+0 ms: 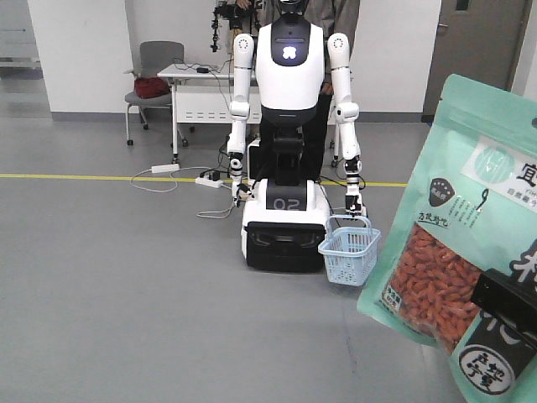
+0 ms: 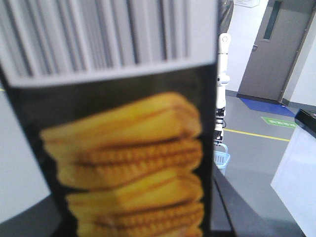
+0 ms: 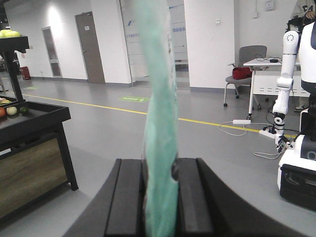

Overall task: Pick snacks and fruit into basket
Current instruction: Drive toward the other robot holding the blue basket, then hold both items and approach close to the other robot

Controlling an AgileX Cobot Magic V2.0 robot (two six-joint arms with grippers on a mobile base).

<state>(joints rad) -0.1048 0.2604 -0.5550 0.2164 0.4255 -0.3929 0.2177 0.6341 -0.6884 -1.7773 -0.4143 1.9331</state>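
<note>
The snacks (image 1: 453, 243), a mint-green pouch with red berries behind a clear window, hang at the right of the front view. My right gripper (image 1: 503, 304) is shut on the pouch's lower part. In the right wrist view the snacks (image 3: 160, 98) stand edge-on, pinched between the black pads of my right gripper (image 3: 159, 165). The pale blue basket (image 1: 350, 252) hangs from a white humanoid's hand ahead, and it shows small in the left wrist view as the basket (image 2: 221, 161). A black biscuit pack (image 2: 123, 148) fills the left wrist view and hides the jaws of my left gripper (image 2: 133, 217).
The white humanoid robot (image 1: 289, 75) on its wheeled base (image 1: 284, 222) stands in front, with cables on the floor (image 1: 176, 176) beside it. A black shelf stand (image 3: 34, 128) at left carries small fruits, one dark green (image 3: 23, 109), too small to identify. A desk and chair (image 1: 159, 75) stand behind.
</note>
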